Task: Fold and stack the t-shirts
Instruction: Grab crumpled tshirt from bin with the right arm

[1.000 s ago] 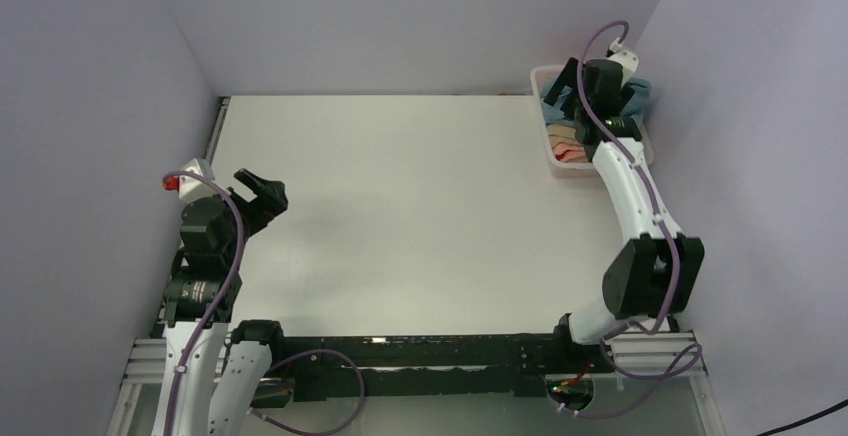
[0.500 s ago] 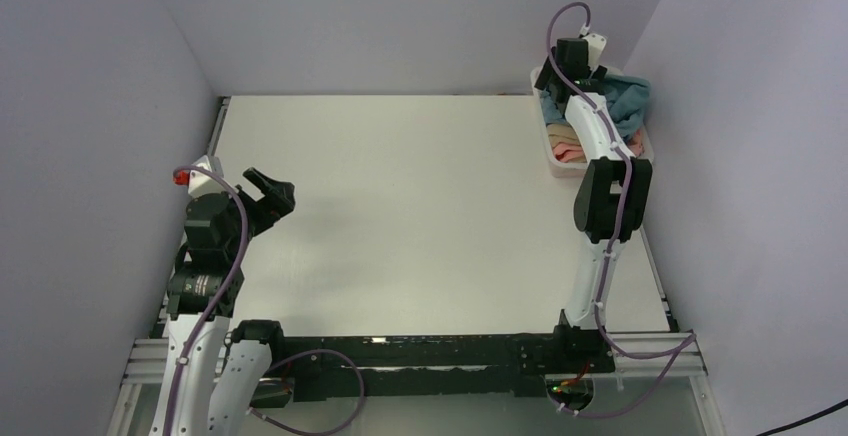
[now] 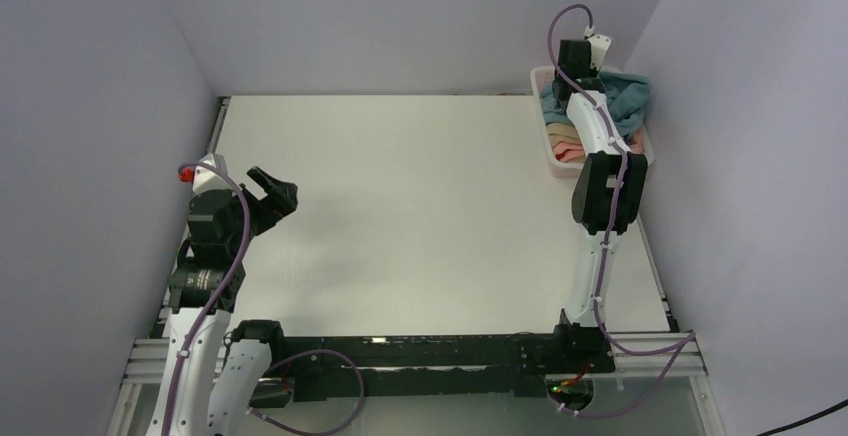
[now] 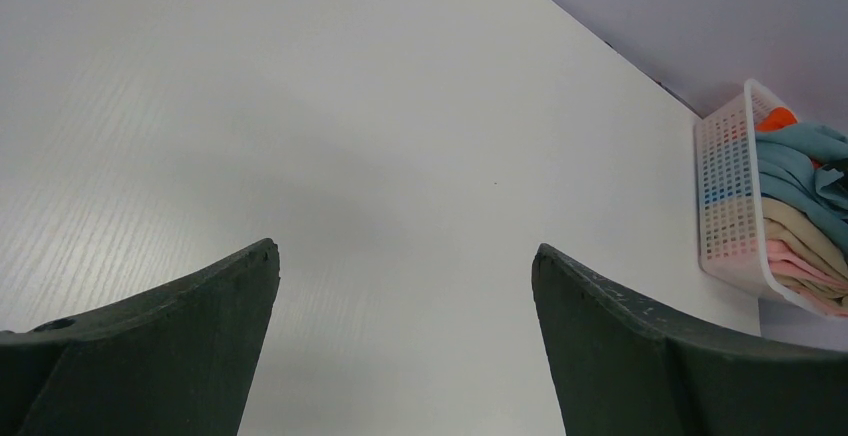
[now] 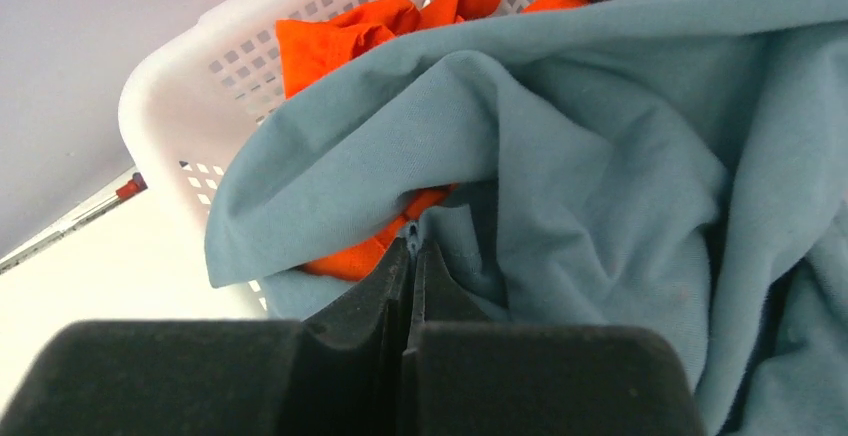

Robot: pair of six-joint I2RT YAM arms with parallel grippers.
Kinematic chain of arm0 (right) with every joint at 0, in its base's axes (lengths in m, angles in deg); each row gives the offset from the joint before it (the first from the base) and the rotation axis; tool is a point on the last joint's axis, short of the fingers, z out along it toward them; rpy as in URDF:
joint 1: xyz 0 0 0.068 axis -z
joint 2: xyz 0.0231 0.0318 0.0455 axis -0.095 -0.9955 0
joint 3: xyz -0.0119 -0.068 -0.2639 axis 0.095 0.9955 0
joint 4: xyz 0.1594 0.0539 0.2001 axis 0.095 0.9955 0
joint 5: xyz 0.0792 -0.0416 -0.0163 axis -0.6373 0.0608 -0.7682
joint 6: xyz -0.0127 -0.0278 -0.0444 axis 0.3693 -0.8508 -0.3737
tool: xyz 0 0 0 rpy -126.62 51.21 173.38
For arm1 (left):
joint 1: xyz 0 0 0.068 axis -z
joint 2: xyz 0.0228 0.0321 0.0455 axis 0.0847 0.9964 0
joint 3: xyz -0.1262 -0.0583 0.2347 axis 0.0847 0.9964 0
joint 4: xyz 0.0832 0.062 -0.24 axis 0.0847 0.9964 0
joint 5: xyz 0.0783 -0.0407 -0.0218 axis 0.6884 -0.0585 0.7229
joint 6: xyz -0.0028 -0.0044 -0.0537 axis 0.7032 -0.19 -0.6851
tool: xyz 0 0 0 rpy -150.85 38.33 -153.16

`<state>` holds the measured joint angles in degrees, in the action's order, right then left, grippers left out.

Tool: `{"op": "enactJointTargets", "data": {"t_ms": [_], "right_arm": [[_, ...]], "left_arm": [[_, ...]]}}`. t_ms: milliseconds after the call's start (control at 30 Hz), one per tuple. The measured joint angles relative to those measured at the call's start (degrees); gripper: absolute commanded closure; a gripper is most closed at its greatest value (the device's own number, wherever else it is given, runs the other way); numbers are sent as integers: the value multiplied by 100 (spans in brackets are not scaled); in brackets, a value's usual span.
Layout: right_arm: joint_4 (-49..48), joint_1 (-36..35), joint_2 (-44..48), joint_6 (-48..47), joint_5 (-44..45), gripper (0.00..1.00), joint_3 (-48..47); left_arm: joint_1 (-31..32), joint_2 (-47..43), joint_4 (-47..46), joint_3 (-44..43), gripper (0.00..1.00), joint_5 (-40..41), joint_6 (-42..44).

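L arm sits folded at the near-left edge of the table, elbow up, wrist angled toward the middle. L gripper hangs above the bare surface, dark fingers wide apart w/ nothing between them. Tabletop is smooth, matte white w/ a faint lined grain.

R arm reaches straight out from the near-right base to the far-right corner, forearm over the basket, wrist tipped down into it. R gripper has its fingers pressed together, a fold of the grey-blue tee pinched at the tips.

Basket is white plastic, square-hole lattice walls, rounded rim. Grey-blue tee is soft, rumpled knit, draped over the top and spilling over the rim. Orange tee is crumpled beneath it, at the far end. Tan tee and pink tee lie lower down, layered flat.
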<state>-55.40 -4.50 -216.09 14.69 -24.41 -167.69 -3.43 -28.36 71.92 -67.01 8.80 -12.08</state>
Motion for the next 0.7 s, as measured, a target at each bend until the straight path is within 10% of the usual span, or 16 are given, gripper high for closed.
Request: {"op": "enactJointTargets", "data": {"t_ms": [700], "right_arm": [[-1102,240,1873,-1283,-28,100,-634]], "left_arm": [[0,109,4,0,1,-2,2]]}}
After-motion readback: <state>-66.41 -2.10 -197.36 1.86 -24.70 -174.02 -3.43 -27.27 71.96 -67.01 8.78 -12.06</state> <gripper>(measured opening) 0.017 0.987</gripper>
